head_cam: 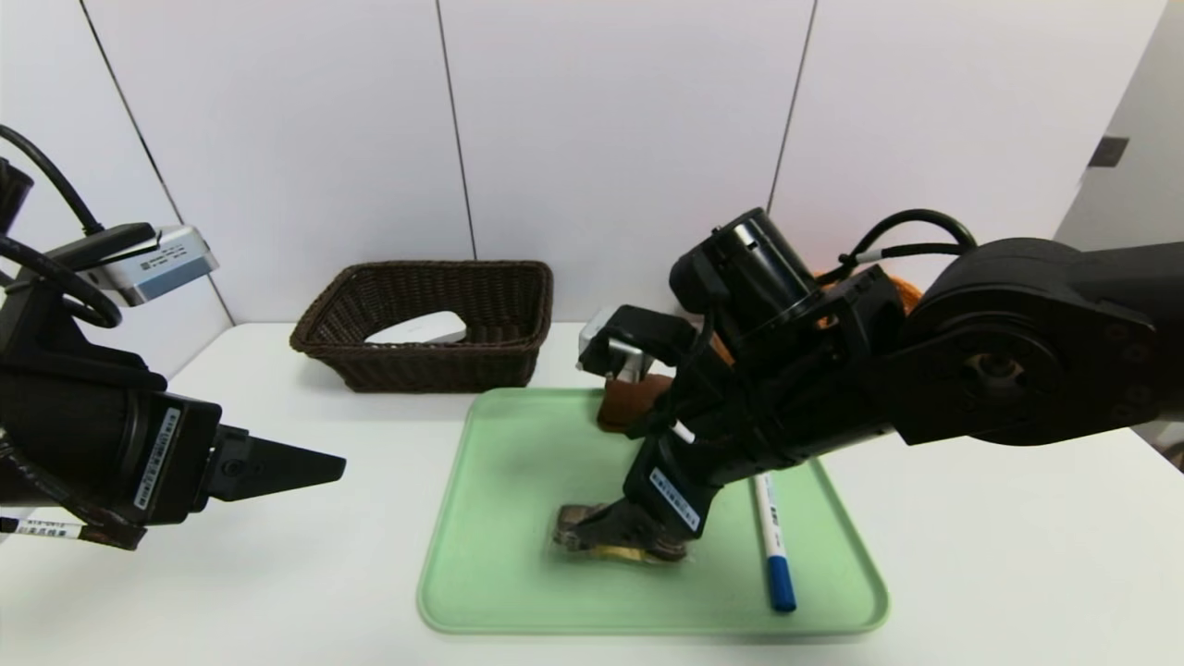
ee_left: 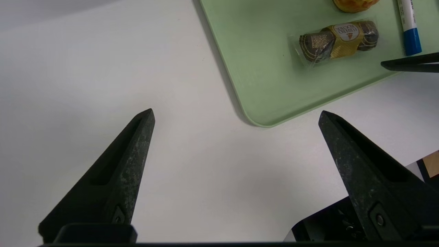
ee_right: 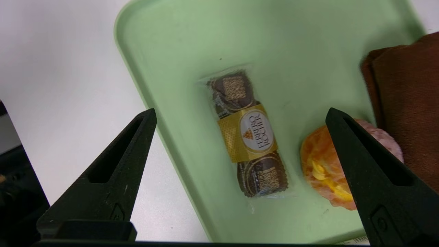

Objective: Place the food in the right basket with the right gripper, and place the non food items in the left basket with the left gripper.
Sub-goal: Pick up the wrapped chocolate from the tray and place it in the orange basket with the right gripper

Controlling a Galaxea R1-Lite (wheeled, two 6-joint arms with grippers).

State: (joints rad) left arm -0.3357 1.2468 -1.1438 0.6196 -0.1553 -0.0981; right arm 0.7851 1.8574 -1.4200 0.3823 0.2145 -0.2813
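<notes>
The clear-wrapped chocolate pack (ee_right: 247,133) with its gold label lies on the green tray (ee_right: 308,51). My right gripper (ee_right: 240,115) hangs open above it, with the pack between the fingers. The cream puff (ee_right: 324,168) sits beside the pack, partly behind one finger, and the brown rolled towel (ee_right: 408,103) lies just past it. The white marker with a blue cap (head_cam: 772,541) rests on the tray's right side. The dark brown basket (head_cam: 421,370) holds the white case (head_cam: 416,330). The orange basket (head_cam: 910,292) is mostly hidden behind my right arm. My left gripper (ee_left: 236,115) hovers open over bare table left of the tray.
The tray (head_cam: 518,518) lies at the middle of the white table (head_cam: 999,555), near its front edge. The brown basket stands behind it against the white wall panels. My right arm spans the tray's back right.
</notes>
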